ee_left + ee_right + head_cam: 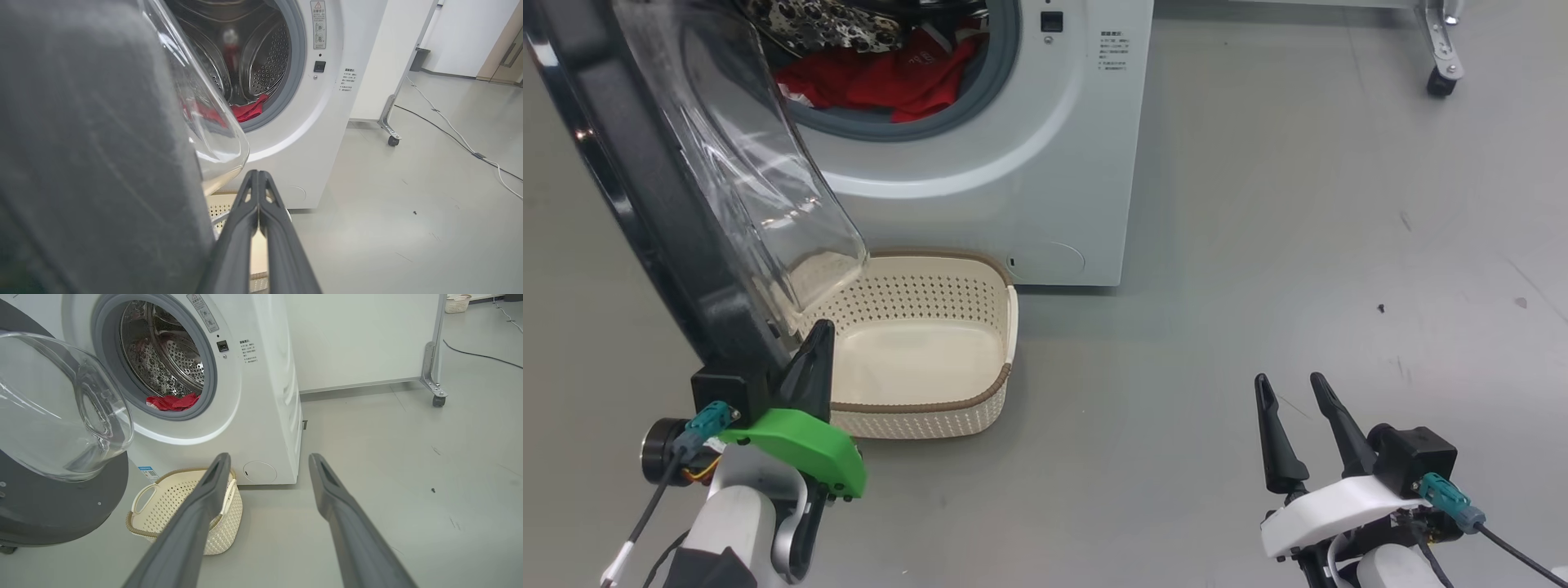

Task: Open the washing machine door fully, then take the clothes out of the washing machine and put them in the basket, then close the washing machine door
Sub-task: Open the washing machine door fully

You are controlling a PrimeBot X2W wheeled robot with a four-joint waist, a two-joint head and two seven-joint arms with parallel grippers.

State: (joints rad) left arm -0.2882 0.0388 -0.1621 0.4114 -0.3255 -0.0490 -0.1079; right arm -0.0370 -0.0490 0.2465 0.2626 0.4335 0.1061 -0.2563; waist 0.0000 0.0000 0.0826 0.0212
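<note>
Pale grey floor [1258, 245] (scuffed), white wheeled partition [359, 339], loose cables [449, 127]

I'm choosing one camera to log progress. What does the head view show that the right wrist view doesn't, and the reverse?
Head view adds: the shut left gripper by the black rim of the round glass-bowled washing machine door, and the bare inside floor of the small cream perforated basket.
Right wrist view adds: a small blue sticker low on the front of the big white washing machine, and another pale basket far off.
Both share: the bright red clothes inside the machine, the open door, the cream basket on the floor, and the open right gripper.
</note>
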